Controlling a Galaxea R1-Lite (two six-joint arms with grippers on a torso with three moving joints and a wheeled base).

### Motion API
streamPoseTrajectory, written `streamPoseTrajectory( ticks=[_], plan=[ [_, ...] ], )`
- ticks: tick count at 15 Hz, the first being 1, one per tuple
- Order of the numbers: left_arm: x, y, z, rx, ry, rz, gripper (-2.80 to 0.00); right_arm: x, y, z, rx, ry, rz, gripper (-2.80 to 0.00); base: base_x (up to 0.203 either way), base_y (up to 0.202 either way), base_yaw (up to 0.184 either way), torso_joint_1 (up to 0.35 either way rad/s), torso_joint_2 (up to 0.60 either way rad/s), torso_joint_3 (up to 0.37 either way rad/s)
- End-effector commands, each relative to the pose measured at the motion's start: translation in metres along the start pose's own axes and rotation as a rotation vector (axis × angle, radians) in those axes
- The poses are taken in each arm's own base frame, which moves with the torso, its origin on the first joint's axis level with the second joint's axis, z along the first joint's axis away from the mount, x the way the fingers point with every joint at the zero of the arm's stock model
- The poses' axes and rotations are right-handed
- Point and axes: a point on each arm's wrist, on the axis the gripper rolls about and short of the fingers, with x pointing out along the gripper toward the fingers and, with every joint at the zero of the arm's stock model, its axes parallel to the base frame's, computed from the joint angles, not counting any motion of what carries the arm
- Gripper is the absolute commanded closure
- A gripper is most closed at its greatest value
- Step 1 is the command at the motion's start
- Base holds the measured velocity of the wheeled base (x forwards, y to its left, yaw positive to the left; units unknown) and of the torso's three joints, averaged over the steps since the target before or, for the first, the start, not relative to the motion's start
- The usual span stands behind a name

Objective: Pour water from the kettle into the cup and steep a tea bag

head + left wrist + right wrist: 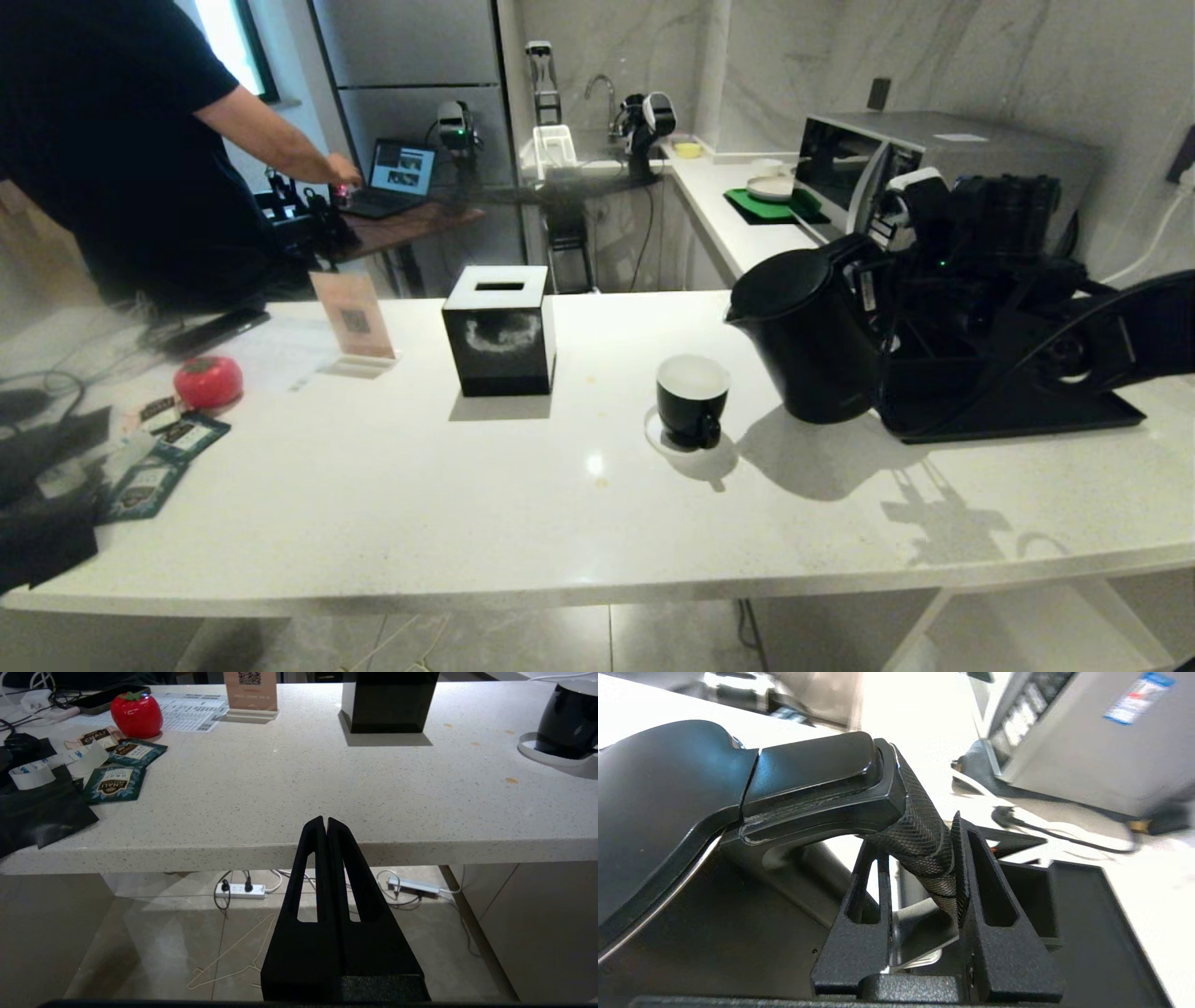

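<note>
At the far left of the counter lay a scatter of tea sachets beside a red tomato-shaped object, with a person in a dark shirt leaning toward a laptop behind. The left gripper hung parked below the counter's front edge, its fingers pressed together on nothing. Further along stood a card stand and a black cube tissue box. Right of centre sat the cup, upright on a white coaster, its white inside apparently dry and empty; it looked small, glossy and easy to knock or slide. Just beside it to the right was the kettle, spout pointing left toward the cup, held tilted in the air beside a black tray. The right gripper had its fingers clamped on the kettle's handle, on the textured stretch just below the lid lever, which seemed the sensible place: the knurled surface should resist slipping. The kettle was rigid and probably heavy if filled, so its weight would likely swing about the grip as it tipped; a slow tilt over the cup seemed called for. Behind it at the far right stood a microwave.
</note>
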Motion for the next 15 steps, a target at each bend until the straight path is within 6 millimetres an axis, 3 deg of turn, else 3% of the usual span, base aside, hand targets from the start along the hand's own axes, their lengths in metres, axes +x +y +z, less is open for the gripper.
streamPoseTrajectory(
  ticks=[1,15],
  plan=[
    [0.000,0.000,0.000,0.000,0.000,0.000,0.00,0.003,0.003,-0.003,-0.008,0.007,-0.004,0.00,0.000,0.000,0.000,0.000,0.00,0.000],
    [0.000,0.000,0.000,0.000,0.000,0.000,0.00,0.014,0.012,0.002,-0.100,-0.049,-0.007,0.00,0.000,0.000,0.000,0.000,0.00,0.000]
  ],
)
